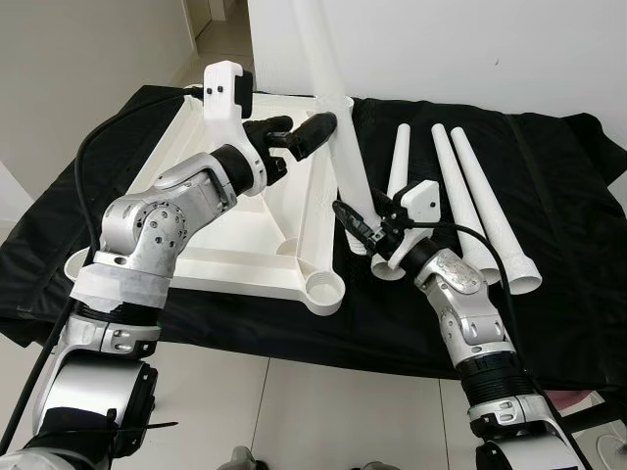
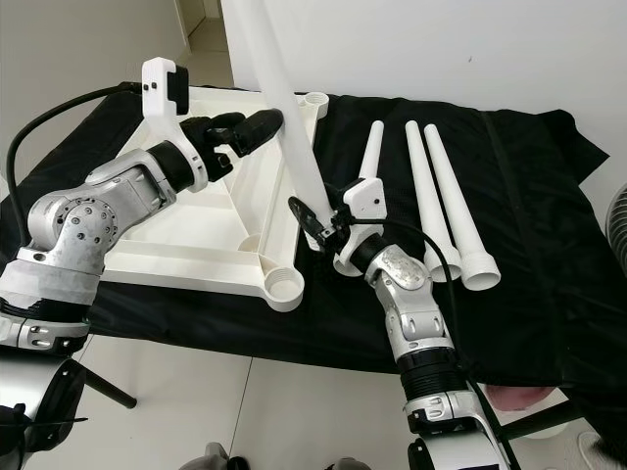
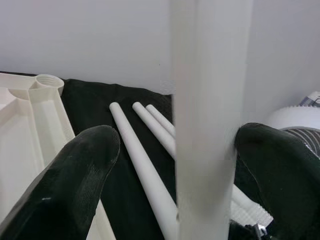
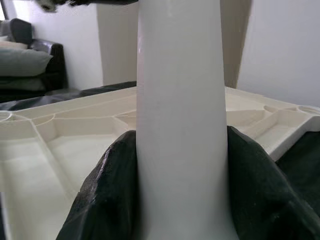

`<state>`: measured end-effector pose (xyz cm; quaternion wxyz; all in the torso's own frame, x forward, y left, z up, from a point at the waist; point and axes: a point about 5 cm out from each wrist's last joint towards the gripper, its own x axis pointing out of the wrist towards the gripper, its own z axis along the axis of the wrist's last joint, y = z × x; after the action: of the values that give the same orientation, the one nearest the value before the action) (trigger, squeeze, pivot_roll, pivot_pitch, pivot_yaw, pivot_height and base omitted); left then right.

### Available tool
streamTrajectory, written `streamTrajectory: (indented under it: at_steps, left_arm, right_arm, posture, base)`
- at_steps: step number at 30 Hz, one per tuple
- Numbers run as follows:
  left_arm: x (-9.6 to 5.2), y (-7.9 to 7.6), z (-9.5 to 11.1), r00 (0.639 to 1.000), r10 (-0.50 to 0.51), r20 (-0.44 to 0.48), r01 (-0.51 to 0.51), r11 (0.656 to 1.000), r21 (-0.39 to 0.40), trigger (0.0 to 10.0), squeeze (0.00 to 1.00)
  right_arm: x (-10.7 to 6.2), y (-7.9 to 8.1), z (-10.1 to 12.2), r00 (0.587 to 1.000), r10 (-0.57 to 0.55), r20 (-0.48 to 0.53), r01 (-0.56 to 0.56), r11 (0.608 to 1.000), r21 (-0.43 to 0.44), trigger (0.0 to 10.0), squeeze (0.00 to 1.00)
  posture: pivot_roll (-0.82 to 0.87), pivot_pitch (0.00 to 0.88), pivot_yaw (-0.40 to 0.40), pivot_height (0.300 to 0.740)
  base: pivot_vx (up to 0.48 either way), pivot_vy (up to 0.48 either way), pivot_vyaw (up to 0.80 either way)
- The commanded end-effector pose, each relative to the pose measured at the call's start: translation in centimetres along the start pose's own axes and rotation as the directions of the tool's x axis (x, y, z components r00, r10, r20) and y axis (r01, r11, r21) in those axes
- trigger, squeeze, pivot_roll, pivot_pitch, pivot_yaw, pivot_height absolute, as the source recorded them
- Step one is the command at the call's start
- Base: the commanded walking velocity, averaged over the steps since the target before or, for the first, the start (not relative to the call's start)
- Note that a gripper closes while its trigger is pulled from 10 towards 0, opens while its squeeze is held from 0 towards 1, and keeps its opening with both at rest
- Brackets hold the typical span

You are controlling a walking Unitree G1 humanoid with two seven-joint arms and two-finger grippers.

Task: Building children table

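A white upturned table top (image 1: 235,230) lies on a black cloth (image 1: 549,176), ribs and corner sockets facing up. One white table leg (image 1: 343,137) stands tilted over the top's right edge, its upper end out of the picture. My right gripper (image 1: 359,231) is shut on that leg's thick lower end (image 4: 180,125), both fingers (image 4: 110,195) pressed against it. Higher up, my left gripper (image 1: 312,129) is open around the same leg (image 3: 210,125): one finger (image 3: 280,170) touches it, the other (image 3: 75,185) stands apart.
Three more white legs (image 1: 460,186) lie side by side on the cloth right of the top, wide ends toward me. An open corner socket (image 1: 321,289) sits at the top's near right corner. A white wall (image 1: 470,49) rises behind; tiled floor (image 1: 313,411) lies in front.
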<state>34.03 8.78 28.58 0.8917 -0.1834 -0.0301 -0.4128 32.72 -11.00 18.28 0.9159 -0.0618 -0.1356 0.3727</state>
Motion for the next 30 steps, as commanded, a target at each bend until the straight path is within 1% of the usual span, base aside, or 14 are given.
streamTrajectory:
  at_steps: [1, 4, 7, 9, 13, 14, 15, 16, 17, 18, 20, 24, 30]
  left_arm:
    - [-0.5, -3.3, 0.7, 0.854, -0.519, -0.005, 0.519, 0.854, 0.030, 10.0, 0.00]
    - [-0.4, -3.3, 0.8, 0.859, -0.512, -0.005, 0.512, 0.858, 0.036, 10.0, 0.00]
    - [-0.3, -3.4, 1.0, 0.861, -0.509, 0.012, 0.508, 0.861, 0.019, 10.0, 0.00]
    - [-0.3, -3.4, 1.1, 0.862, -0.507, 0.014, 0.507, 0.862, 0.021, 10.0, 0.00]
    - [-0.1, -3.3, 1.6, 0.871, -0.489, 0.041, 0.489, 0.872, 0.013, 10.0, 0.00]
    - [0.0, -3.2, 1.7, 0.875, -0.481, 0.051, 0.481, 0.877, 0.010, 9.8, 0.00]
    - [0.0, -3.2, 1.9, 0.876, -0.479, 0.065, 0.480, 0.878, 0.001, 4.8, 0.00]
    - [0.0, -3.1, 2.1, 0.876, -0.476, 0.079, 0.477, 0.879, -0.006, 4.8, 0.00]
    - [0.0, -3.0, 2.3, 0.879, -0.468, 0.096, 0.471, 0.882, -0.015, 0.0, 0.00]
    - [0.1, -2.9, 2.6, 0.880, -0.459, 0.118, 0.465, 0.885, -0.025, 0.0, 0.00]
    - [0.1, -2.9, 2.8, 0.880, -0.455, 0.132, 0.462, 0.886, -0.025, 0.0, 0.00]
    - [0.2, -2.8, 2.9, 0.884, -0.448, 0.135, 0.455, 0.890, -0.030, 0.0, 0.00]
    - [0.2, -3.0, 3.0, 0.880, -0.455, 0.138, 0.464, 0.885, -0.036, 0.0, 0.00]
  right_arm:
    - [0.3, 0.4, 0.1, 1.000, 0.027, 0.009, -0.027, 1.000, -0.013, 10.0, 0.00]
    - [0.3, 0.5, 0.1, 0.999, 0.031, 0.010, -0.031, 0.999, -0.009, 10.0, 0.00]
    - [0.3, 1.1, -0.1, 0.998, 0.069, 0.003, -0.069, 0.997, -0.026, 10.0, 0.00]
    - [0.3, 1.2, -0.1, 0.997, 0.074, 0.004, -0.074, 0.997, -0.032, 10.0, 0.00]
    - [0.4, 1.4, -0.2, 0.996, 0.085, 0.001, -0.085, 0.996, -0.042, 10.0, 0.00]
    - [0.4, 1.5, -0.3, 0.996, 0.087, -0.001, -0.087, 0.995, -0.042, 10.0, 0.00]
    - [0.5, 1.5, -0.3, 0.996, 0.088, -0.003, -0.088, 0.995, -0.040, 10.0, 0.00]
    - [0.5, 1.5, -0.4, 0.996, 0.087, -0.004, -0.087, 0.995, -0.039, 10.0, 0.00]
    - [0.5, 1.5, -0.4, 0.996, 0.084, -0.003, -0.084, 0.996, -0.038, 10.0, 0.00]
    - [0.5, 1.4, -0.4, 0.997, 0.078, -0.002, -0.078, 0.996, -0.035, 10.0, 0.00]
    - [0.5, 1.5, -0.4, 0.997, 0.078, -0.002, -0.078, 0.996, -0.036, 10.0, 0.00]
    - [0.5, 1.5, -0.4, 0.997, 0.080, -0.003, -0.080, 0.996, -0.037, 10.0, 0.00]
    - [0.5, 1.4, -0.4, 0.996, 0.086, -0.009, -0.086, 0.995, -0.043, 10.0, 0.00]
  posture:
    - [-0.14, 0.019, 0.070, 0.740]
    - [-0.13, 0.025, 0.069, 0.740]
    - [-0.13, 0.025, 0.069, 0.740]
    - [-0.12, 0.027, 0.068, 0.740]
    - [-0.12, 0.028, 0.068, 0.740]
    - [-0.12, 0.028, 0.068, 0.740]
    - [-0.11, 0.029, 0.070, 0.740]
    - [-0.11, 0.029, 0.072, 0.740]
    - [-0.11, 0.030, 0.074, 0.740]
    - [-0.11, 0.030, 0.074, 0.740]
    - [-0.10, 0.034, 0.075, 0.740]
    - [-0.10, 0.034, 0.075, 0.740]
    - [-0.10, 0.042, 0.069, 0.740]
  base:
    - [0.000, 0.000, 0.00]
    - [0.000, 0.000, 0.00]
    - [0.000, 0.000, 0.00]
    - [0.000, 0.000, 0.00]
    - [0.000, 0.000, 0.00]
    - [0.000, 0.000, 0.00]
    - [0.000, 0.000, 0.00]
    - [0.000, 0.000, 0.00]
    - [0.000, 0.000, 0.00]
    - [0.000, 0.000, 0.00]
    - [0.000, 0.000, 0.00]
    - [0.000, 0.000, 0.00]
    - [0.000, 0.000, 0.00]
